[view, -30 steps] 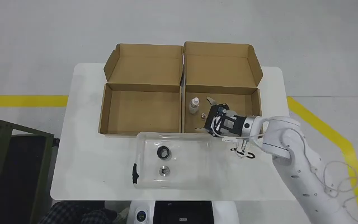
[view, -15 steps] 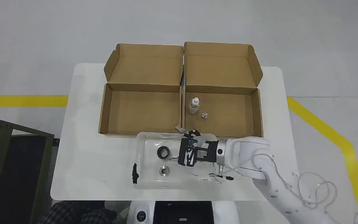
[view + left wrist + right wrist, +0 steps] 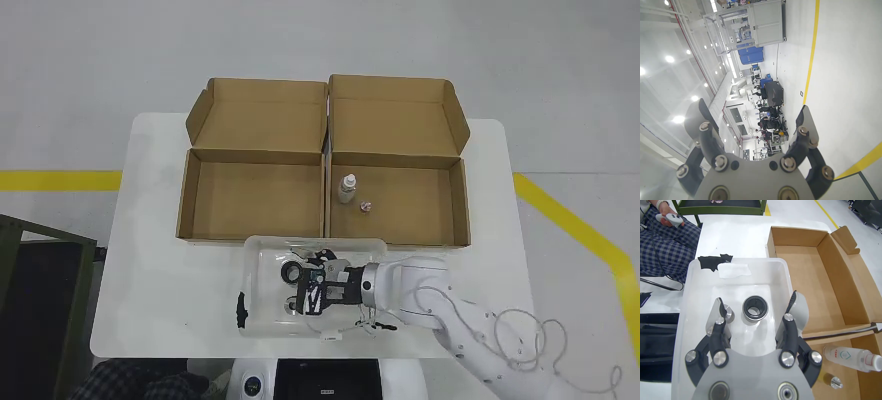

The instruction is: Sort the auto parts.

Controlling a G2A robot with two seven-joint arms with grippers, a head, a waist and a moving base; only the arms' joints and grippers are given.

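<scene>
Hovering over the clear bin (image 3: 696,279), the right gripper (image 3: 756,297) had its claw spread wide and held nothing. The black ring (image 3: 755,310) sat upright on the bin floor, right under the gap, with the small metal plug (image 3: 729,314) just beside one fingertip. That ring looked stiff, fairly heavy and smooth-sided, so probably slippery. I'd pinch it squarely across the outer wall. The left gripper (image 3: 753,111) was wide too, pointing off into the room.
</scene>
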